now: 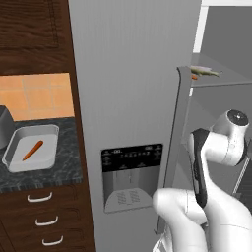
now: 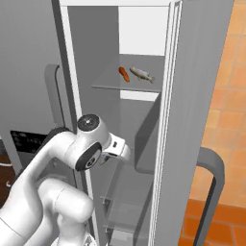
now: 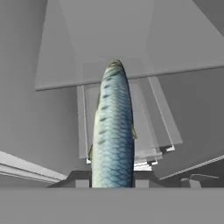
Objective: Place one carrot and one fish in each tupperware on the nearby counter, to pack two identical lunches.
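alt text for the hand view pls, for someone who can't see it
A blue-green scaly fish runs lengthwise up the middle of the picture, its near end at the bottom edge where the gripper holds it. Behind it are the grey walls and a shelf of the fridge interior.

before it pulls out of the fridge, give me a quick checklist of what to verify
1. Fish in grip: ok, a blue-green fish stands straight out from the gripper in the hand view.
2. Fingers on the fish: ok, they show on both sides of its body.
3. Fridge door open: ok.
4. Tupperware ready: ok, on the counter with one carrot and no fish.
5. Shelf stock: ok, a second fish and carrot lie on the fridge shelf.
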You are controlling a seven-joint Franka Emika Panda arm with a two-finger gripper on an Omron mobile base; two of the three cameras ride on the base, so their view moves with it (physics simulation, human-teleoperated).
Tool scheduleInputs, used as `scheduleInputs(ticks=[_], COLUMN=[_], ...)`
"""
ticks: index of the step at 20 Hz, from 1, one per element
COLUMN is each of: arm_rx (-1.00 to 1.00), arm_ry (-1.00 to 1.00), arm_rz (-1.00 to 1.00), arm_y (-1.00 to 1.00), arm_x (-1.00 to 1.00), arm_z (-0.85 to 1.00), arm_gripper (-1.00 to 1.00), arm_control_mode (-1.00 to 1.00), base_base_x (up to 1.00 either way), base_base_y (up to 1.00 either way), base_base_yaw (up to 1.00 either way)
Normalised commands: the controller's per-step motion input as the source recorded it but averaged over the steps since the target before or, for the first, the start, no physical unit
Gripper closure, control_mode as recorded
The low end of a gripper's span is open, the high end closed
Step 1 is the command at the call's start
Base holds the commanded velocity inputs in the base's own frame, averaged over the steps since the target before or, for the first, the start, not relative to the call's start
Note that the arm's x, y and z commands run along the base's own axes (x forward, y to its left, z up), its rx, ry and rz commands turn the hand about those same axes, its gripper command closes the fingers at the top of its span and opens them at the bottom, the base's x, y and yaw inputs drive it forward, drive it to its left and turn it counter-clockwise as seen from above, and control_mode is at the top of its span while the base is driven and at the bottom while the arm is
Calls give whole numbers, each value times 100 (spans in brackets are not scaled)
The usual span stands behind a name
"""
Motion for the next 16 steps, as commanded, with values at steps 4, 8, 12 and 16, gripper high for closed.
scheduleInputs(ticks=[4, 8, 12, 16], arm_rx=[0, 0, 0, 0], arm_ry=[31, 28, 3, 0], arm_rz=[-20, -16, -3, 0], arm_y=[0, -4, -1, 0], arm_x=[-48, -64, -25, 0], arm_z=[7, 0, 0, 0], arm_gripper=[100, 100, 100, 100], arm_control_mode=[-100, -100, 100, 100], base_base_x=[0, 0, -75, -94], base_base_y=[0, 0, 9, 85], base_base_yaw=[0, 0, -7, -2])
